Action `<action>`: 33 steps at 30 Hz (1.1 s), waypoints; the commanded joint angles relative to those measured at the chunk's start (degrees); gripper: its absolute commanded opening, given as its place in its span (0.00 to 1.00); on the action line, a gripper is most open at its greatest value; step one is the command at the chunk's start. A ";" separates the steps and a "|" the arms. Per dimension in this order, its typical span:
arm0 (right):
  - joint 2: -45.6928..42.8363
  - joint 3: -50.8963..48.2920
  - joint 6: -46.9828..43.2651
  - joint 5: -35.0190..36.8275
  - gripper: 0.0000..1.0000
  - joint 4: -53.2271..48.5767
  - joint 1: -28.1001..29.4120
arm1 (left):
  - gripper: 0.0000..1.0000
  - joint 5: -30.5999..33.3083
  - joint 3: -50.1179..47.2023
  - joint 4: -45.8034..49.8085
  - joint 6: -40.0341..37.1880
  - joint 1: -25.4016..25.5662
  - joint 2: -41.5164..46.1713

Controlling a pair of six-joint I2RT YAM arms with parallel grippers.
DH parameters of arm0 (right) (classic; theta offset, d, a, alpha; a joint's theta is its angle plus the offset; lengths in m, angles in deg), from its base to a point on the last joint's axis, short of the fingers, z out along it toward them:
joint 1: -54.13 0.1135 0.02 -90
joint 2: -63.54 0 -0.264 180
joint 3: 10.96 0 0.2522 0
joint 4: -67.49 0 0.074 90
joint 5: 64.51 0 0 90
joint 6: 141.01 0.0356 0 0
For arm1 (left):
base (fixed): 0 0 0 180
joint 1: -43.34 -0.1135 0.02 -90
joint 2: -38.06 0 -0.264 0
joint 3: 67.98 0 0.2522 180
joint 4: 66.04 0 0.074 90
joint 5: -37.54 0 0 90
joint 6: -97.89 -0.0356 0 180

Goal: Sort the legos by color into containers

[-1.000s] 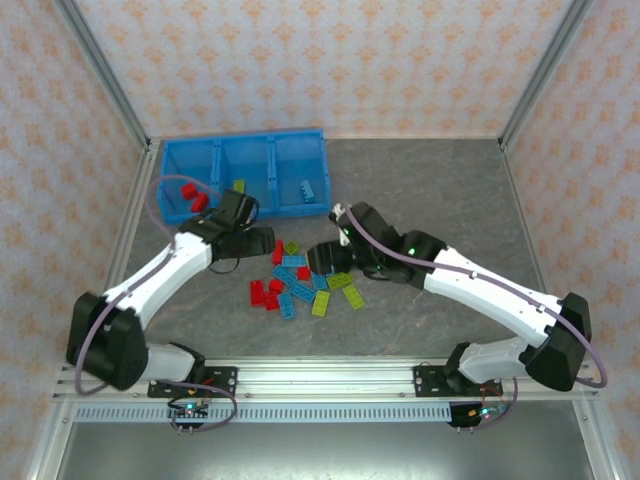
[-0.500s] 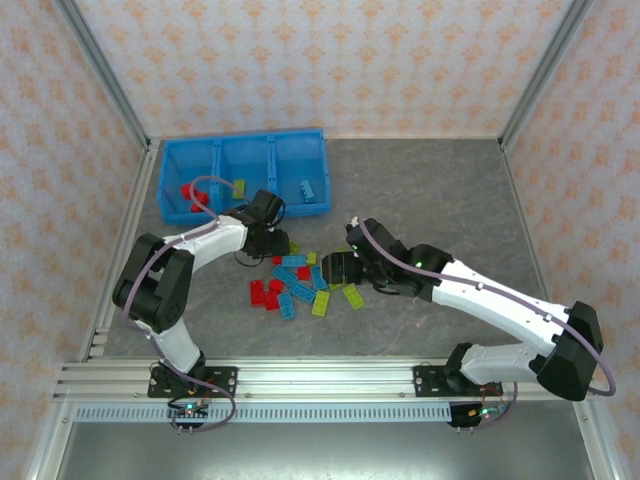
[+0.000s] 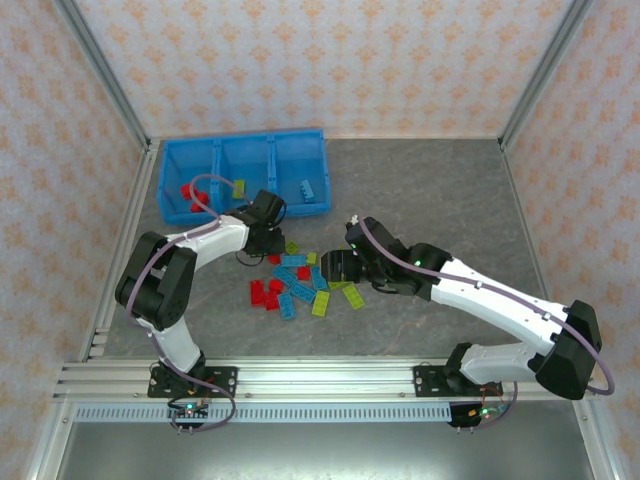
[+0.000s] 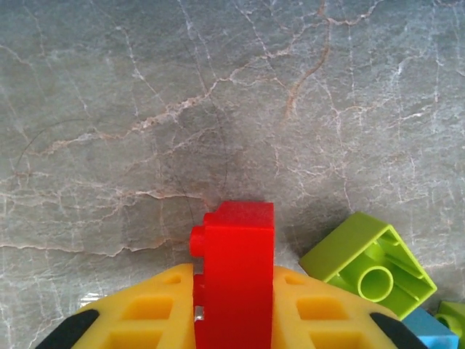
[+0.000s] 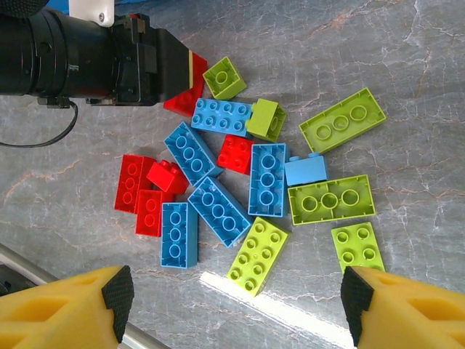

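We grip a small red studded plastic brick [image 4: 234,283] in left claw [image 3: 269,239] for binning. Our right claw [image 5: 236,305] hangs spread, scouting pile [image 5: 267,178].

Grey table [image 3: 430,190] under legos [image 5: 267,179], bin [image 3: 295,165]

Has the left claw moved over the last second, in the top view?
Yes. The left claw has shifted away from the blue bin, down and to the right toward the loose brick pile.
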 commanded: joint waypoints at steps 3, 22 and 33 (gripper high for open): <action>-1.88 1.85 0.89 1.79 0.77 -0.98 0.08 | 0.14 6.19 2.34 7.35 -1.94 0.11 8.30; -5.28 -0.49 1.26 3.11 0.78 -0.91 0.07 | 0.14 16.60 40.50 20.78 -5.82 -26.76 -6.59; -7.52 -1.78 1.61 6.83 0.80 -1.60 0.02 | 0.47 11.74 49.72 26.18 -6.34 -28.55 -10.82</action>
